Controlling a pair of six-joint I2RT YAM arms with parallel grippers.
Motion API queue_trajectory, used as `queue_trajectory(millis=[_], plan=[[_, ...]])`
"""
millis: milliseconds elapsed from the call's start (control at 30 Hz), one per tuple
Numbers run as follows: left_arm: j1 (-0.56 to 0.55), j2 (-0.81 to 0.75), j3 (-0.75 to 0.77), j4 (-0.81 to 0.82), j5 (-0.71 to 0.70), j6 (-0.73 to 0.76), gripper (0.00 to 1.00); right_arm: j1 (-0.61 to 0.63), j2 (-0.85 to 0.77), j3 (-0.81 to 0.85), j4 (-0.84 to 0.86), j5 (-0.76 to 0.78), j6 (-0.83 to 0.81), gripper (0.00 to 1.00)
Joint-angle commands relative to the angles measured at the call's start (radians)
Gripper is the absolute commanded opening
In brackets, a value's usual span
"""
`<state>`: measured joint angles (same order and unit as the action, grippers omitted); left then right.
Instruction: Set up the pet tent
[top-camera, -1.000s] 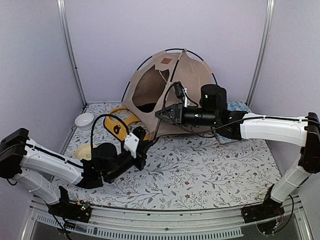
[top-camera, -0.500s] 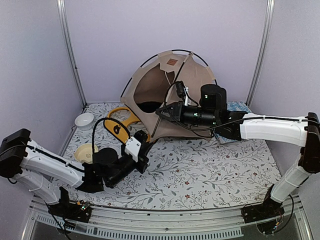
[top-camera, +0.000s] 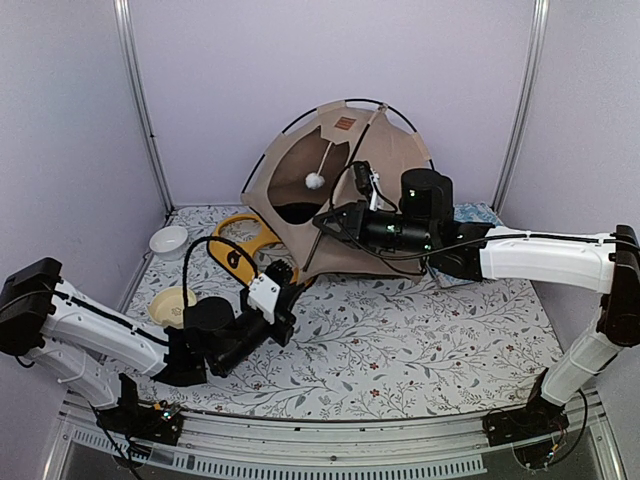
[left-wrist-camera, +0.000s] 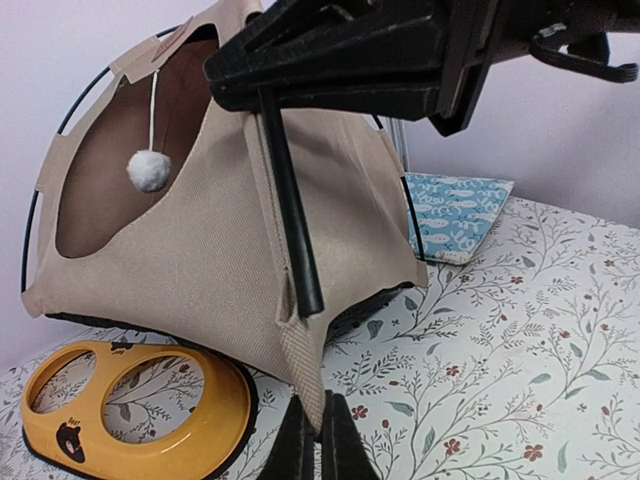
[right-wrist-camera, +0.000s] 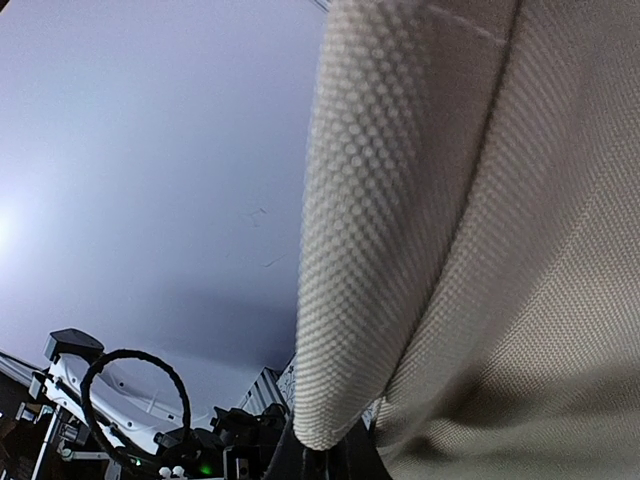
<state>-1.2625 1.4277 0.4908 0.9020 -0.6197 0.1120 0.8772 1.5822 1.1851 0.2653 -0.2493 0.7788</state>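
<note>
Top external: tan canvas pet tent (top-camera: 395, 150) at twelve o'clock. Clamped on its bottom corner: left end effector (top-camera: 289, 274); on its front edge: right end effector (top-camera: 322, 222).

White arm links (top-camera: 545, 255), black joints (top-camera: 425, 195), looped black cable (top-camera: 197, 243), black fingers (left-wrist-camera: 295, 450)

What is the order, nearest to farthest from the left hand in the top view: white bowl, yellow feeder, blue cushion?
1. Yellow feeder, beside the left hand.
2. White bowl, far left.
3. Blue cushion, far right.
</note>
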Motion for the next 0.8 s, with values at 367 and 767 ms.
queue_trajectory(millis=[367,767], plan=[[-0.093,0.044,-0.035,-0.07,0.035,0.03,0.0,-0.068,-0.04,0.033,0.139,0.267,0.03,0.0],[-0.112,0.054,-0.018,-0.074,0.003,0.041,0.0,-0.073,-0.057,-0.005,0.137,0.279,0.029,0.0]])
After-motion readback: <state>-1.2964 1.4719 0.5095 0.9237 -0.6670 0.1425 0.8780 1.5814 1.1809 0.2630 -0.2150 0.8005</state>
